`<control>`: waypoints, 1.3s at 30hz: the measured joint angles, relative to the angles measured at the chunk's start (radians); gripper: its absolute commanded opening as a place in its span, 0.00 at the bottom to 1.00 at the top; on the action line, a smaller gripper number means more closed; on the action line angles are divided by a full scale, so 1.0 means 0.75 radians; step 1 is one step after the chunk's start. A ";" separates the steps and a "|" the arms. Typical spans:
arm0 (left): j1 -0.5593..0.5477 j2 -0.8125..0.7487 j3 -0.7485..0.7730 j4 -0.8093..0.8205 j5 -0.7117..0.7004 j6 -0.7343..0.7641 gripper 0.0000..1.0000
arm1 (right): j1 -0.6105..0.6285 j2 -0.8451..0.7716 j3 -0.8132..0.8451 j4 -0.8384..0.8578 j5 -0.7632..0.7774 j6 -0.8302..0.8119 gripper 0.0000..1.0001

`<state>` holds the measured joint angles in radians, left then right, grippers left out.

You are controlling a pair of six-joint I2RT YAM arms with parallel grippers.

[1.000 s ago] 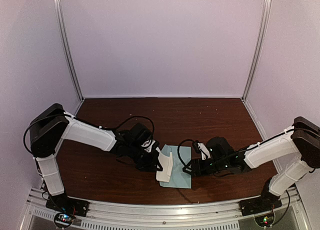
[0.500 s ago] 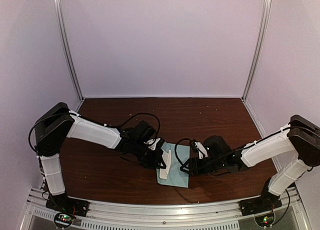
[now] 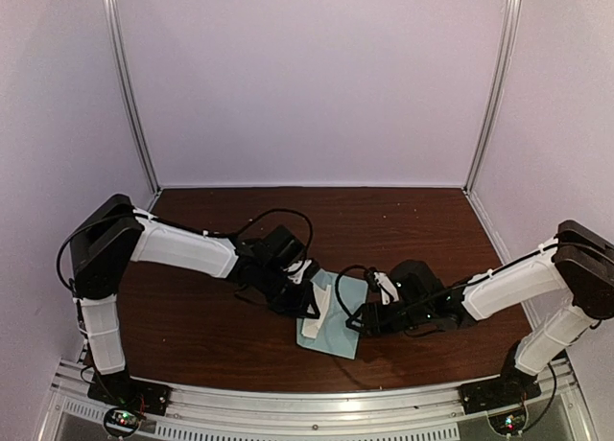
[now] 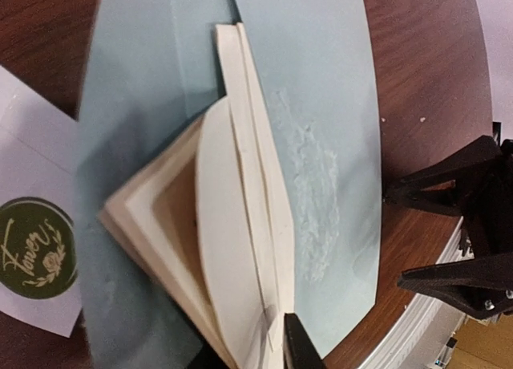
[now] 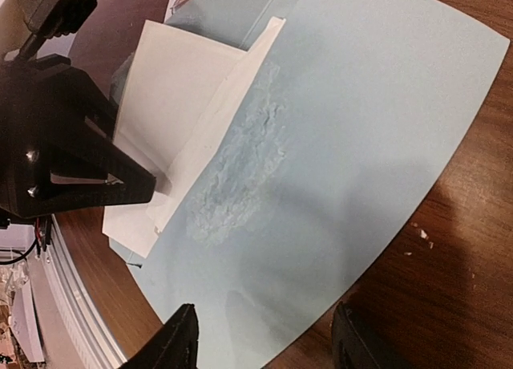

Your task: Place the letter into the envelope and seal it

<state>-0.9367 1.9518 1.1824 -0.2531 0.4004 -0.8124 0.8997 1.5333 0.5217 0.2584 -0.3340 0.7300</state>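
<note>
Letter point(image 4: 240, 249) is fanned open in the slightly open left claw point(image 3: 305, 305) over the envelope point(image 4: 321, 88), laid flat by the middle of the desk's point(image 3: 384, 220) near edge under the open right claw point(image 5: 264, 341); unpinned, the envelope could be shoved and the letter crumpled outside it.

— What sort of place is this?
— A test cell in a robotics lab. Plain pale lilac wall panels point(image 3: 307, 77) box it in on three sides, held by slim upright aluminium frame posts point(image 3: 129, 96).
— And the bench?
— A dark brown wooden tabletop point(image 3: 384, 220) with a ribbed aluminium rail point(image 3: 317, 403) along its near edge. Two white-and-black jointed robot arms point(image 3: 182, 252) are bolted there, beside small circuit boards with lit indicator lights point(image 3: 123, 420).
</note>
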 measured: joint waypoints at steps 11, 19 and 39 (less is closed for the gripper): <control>-0.002 -0.067 0.001 -0.093 -0.077 0.042 0.51 | 0.003 -0.062 0.000 -0.080 0.066 -0.007 0.58; -0.002 -0.107 0.001 -0.154 -0.128 0.064 0.61 | 0.003 -0.078 0.011 -0.114 0.087 -0.017 0.58; -0.002 -0.073 0.051 -0.190 -0.264 0.149 0.40 | 0.003 -0.021 0.015 -0.071 0.087 0.010 0.56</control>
<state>-0.9379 1.8969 1.2205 -0.3958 0.2020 -0.7010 0.9020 1.5173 0.5331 0.2050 -0.2687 0.7376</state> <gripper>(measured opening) 0.420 0.572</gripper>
